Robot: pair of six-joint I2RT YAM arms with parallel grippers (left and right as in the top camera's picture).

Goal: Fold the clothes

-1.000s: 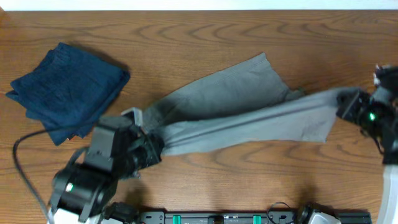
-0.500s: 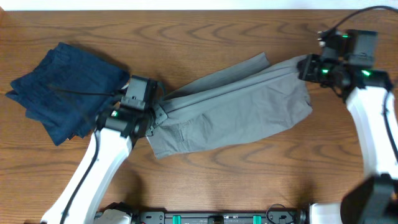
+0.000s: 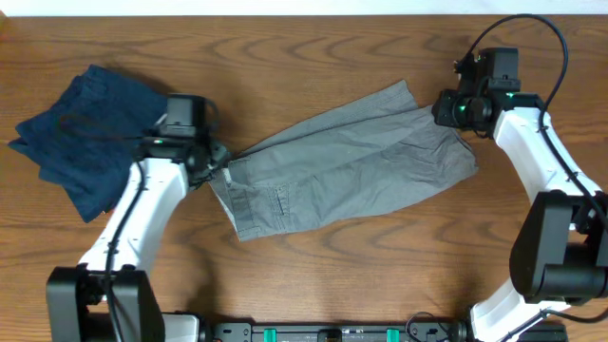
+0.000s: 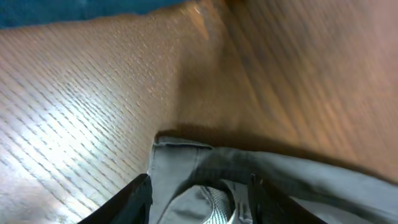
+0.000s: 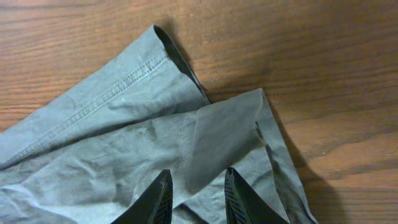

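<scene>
The left arm angles in from the near left, the left gripper (image 3: 219, 167) at the waistband corner of the grey shorts (image 3: 342, 171). The right gripper (image 3: 443, 106) is low over the leg hems. The wrist views (nothing overhead settles it) show both sets of 2 jaws apart. The creased woven cotton lies diagonally across the middle of the wooden table (image 3: 332, 275).

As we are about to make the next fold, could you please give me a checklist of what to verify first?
1. Grey woven shorts lying on the wooden table: ok.
2. Left gripper open above the waistband: ok.
3. Right gripper open above the leg hem: ok.
4. Hem corner flat: not ok, it is turned over.
5. Dark navy folded garment apart from the shorts: ok.
6. Layer edges aligned: cannot tell.
</scene>
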